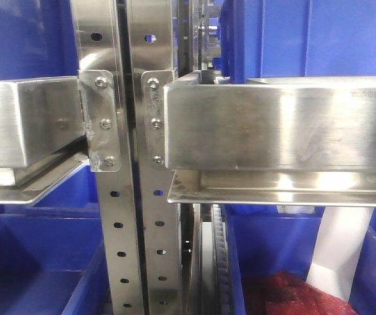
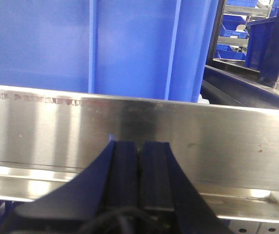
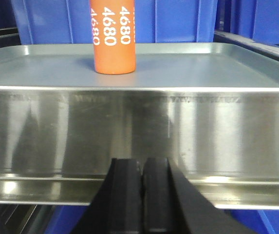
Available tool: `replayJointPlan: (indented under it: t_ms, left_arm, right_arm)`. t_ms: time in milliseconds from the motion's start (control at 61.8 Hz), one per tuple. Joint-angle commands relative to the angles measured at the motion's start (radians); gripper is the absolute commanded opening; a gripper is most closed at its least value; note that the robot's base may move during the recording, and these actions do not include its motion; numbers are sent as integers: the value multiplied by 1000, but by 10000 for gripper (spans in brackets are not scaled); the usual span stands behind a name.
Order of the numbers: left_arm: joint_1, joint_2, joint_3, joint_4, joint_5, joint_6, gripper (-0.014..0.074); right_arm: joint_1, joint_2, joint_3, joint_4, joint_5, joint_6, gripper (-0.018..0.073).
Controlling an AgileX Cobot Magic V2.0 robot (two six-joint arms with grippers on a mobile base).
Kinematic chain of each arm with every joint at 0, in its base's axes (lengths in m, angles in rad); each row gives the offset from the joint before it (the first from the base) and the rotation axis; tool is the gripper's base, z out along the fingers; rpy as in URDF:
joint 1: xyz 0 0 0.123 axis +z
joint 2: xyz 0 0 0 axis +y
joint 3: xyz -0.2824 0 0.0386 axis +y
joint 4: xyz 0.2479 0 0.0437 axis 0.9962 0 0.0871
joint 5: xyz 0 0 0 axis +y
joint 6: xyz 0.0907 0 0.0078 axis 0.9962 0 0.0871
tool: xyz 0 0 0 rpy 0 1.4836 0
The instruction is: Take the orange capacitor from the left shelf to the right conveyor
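The 2 arms aim level at the steel front of the shelf, left tool and right tool each clenched on nothing, pads seemingly touching, while the capacitor stands upright on the ledge beyond the right tool, a bin behind.

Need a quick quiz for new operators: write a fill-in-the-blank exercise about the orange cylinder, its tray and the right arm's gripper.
1. The orange capacitor bears the number ____ in white.
2. It stands ____ on the steel tray, not lying down.
3. The right gripper faces the tray's front wall with its jaws ____.
4. Behind the tray stands a plastic bin coloured ____.
Missing words: 4680; upright; shut; blue.
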Motion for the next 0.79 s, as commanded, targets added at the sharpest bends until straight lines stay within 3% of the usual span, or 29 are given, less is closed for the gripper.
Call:
replayJointPlan:
  t_ms: [0,777]
  left_arm:
    - [-1,-19,-5,0,-89,-1,-105]
    - [-1,-19,-5,0,-89,-1,-105]
  right_arm:
    - [-1,-20,3,0,-90,-9,39]
    - [-1,-21,3,-29,-91,-10,39]
